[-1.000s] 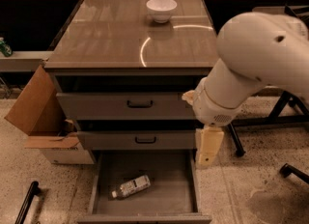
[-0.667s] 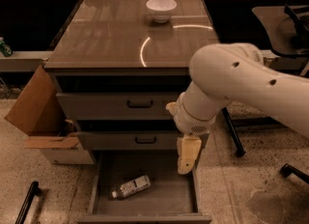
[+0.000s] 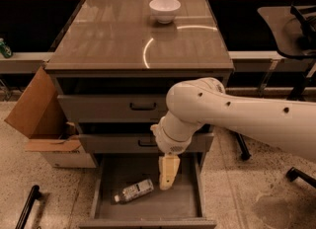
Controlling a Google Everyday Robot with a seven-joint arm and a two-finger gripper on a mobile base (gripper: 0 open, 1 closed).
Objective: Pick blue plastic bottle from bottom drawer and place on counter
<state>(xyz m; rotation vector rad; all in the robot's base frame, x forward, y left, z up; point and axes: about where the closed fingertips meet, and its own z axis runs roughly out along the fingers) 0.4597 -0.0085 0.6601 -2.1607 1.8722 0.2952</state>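
The blue plastic bottle (image 3: 132, 191) lies on its side in the open bottom drawer (image 3: 182, 201), cap toward the front left. My gripper (image 3: 167, 179) hangs point-down from the white arm inside the drawer, just right of the bottle's base and apart from it. The counter (image 3: 113, 35) is the glossy grey-brown top of the cabinet, above the two upper drawers.
A white bowl (image 3: 164, 10) stands at the back of the counter. An open cardboard box (image 3: 42, 124) sits on the floor left of the cabinet. A chair base (image 3: 298, 173) is at the right. A black bar (image 3: 27, 208) lies at the lower left.
My arm has swung left and down, bringing the gripper from beside the drawer's right edge into the drawer, close to the bottle. The bottle has not moved.
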